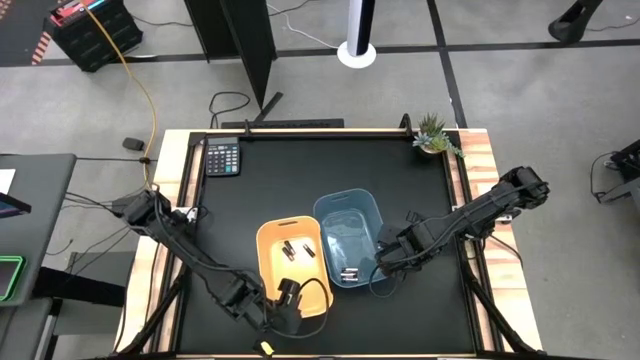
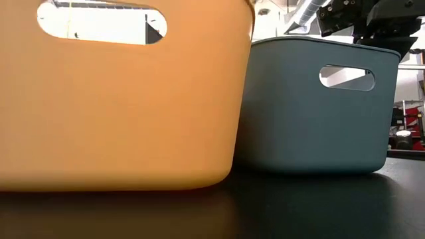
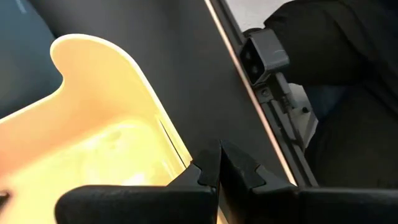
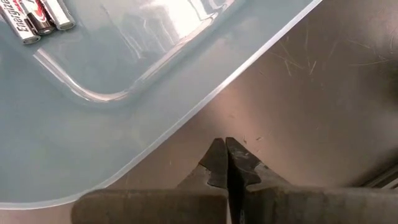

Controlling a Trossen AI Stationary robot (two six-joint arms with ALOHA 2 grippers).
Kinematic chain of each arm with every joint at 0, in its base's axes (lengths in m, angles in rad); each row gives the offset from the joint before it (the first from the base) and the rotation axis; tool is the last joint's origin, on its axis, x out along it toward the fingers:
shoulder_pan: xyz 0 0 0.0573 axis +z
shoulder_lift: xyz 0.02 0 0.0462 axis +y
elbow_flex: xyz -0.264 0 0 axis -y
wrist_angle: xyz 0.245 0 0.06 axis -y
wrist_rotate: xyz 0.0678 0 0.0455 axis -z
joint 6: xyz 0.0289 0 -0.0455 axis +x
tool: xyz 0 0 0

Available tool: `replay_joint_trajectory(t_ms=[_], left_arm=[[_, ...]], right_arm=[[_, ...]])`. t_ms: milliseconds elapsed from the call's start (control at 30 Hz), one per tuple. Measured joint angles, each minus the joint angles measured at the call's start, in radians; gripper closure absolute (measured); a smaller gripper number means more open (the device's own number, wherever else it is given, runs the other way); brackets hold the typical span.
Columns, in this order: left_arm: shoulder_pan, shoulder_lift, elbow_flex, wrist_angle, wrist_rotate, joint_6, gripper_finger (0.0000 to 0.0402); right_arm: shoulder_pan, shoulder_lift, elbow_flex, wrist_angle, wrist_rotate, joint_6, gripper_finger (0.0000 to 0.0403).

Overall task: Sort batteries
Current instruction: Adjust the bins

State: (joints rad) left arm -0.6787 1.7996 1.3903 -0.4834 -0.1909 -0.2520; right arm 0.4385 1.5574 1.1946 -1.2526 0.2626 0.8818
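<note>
An orange tray [image 1: 292,265] and a blue tray [image 1: 348,235] stand side by side on the black mat. Three dark batteries [image 1: 298,249] lie on the orange tray's floor. Whitish-silver batteries [image 1: 349,273] [image 4: 37,18] lie at the blue tray's near end. My left gripper [image 1: 288,298] [image 3: 219,165] is shut and hangs over the orange tray's near right rim [image 3: 149,99]. My right gripper [image 1: 385,262] [image 4: 225,158] is shut and hovers over the mat just beside the blue tray's right rim [image 4: 205,99]. Neither holds a battery.
A calculator [image 1: 222,157] lies at the mat's far left corner and a small potted plant [image 1: 435,135] at the far right corner. In the low view both trays [image 2: 119,99] [image 2: 319,106] fill the picture, with the right arm [image 2: 358,20] above the blue one.
</note>
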Motion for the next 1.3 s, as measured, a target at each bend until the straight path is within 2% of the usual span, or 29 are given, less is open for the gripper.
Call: replay_joint_trajectory(t_ms=[367,833,1033,1300], left_arm=[[0.039,-0.001,-0.001,-0.041,-0.004,0.011,0.0401],[0.026,-0.04,-0.007,-0.116,-0.009,0.019,0.0401],[0.004,-0.091,-0.007,-0.136,-0.051,0.007,0.0401],[0.004,-0.095,-0.008,-0.195,-0.076,-0.031,0.0401]], right_arm=[[0.0,0.0,0.0,0.009,0.001,0.0,0.0395],[0.043,0.0,0.0,0.088,-0.003,0.017,0.0395],[0.054,0.0,0.0,0.091,-0.005,0.035,0.0395],[0.055,0.0,0.0,0.121,-0.006,0.036,0.0395]])
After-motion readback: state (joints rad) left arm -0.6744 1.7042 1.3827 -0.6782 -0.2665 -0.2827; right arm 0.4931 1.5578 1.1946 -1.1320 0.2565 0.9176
